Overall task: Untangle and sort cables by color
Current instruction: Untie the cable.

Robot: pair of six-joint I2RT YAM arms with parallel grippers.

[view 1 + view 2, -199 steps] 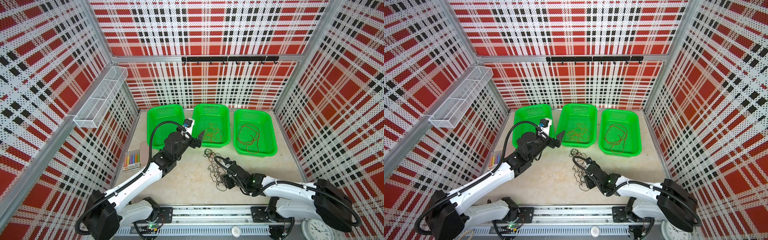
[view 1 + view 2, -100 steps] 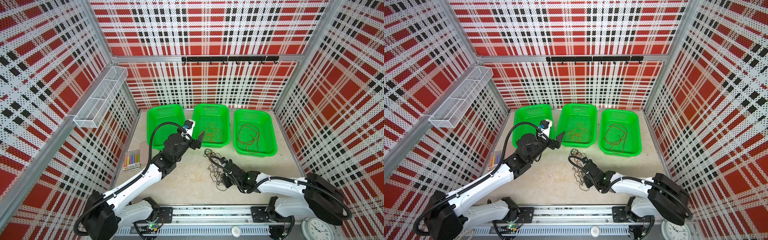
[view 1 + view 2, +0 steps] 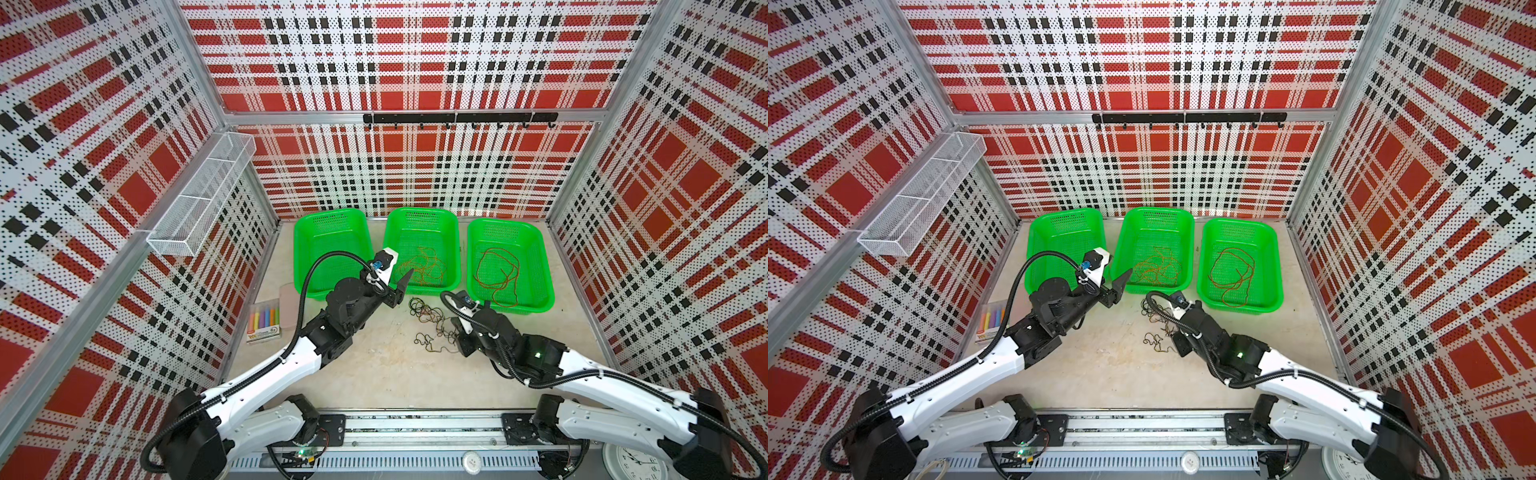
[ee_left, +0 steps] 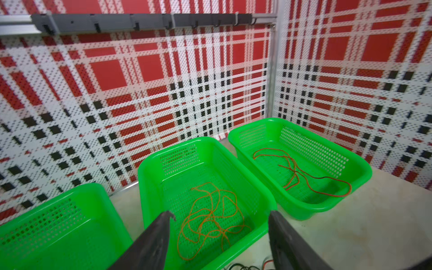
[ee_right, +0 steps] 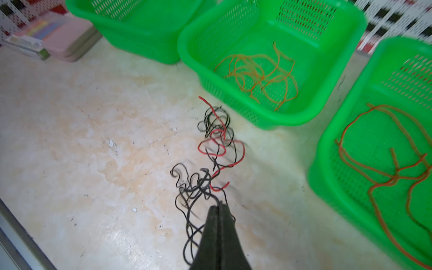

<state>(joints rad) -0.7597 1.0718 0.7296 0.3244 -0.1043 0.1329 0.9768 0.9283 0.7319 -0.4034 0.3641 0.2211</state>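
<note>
A plain green plastic basket [image 3: 330,217] stands just left of the middle green perforated plastic basket [image 3: 420,216]. The left arm reaches forward from the base rail with its wrist raised, so the left gripper [image 4: 219,214] hovers over the near left corner of the middle basket, jaws spread and holding nothing. Inside that basket lie the thin curly orange cables [image 4: 210,217]. On the pale mottled surface [image 3: 374,365] just in front of the middle basket lies a tangle of thin black and red cables [image 5: 202,184]. The right arm stretches low towards it from the right, and the right gripper [image 5: 219,207], jaws pressed together, pinches black strands at the tangle's near end. Just right of the middle basket, a third green basket [image 3: 498,228] holds a looping reddish-brown cable [image 4: 293,174].
</note>
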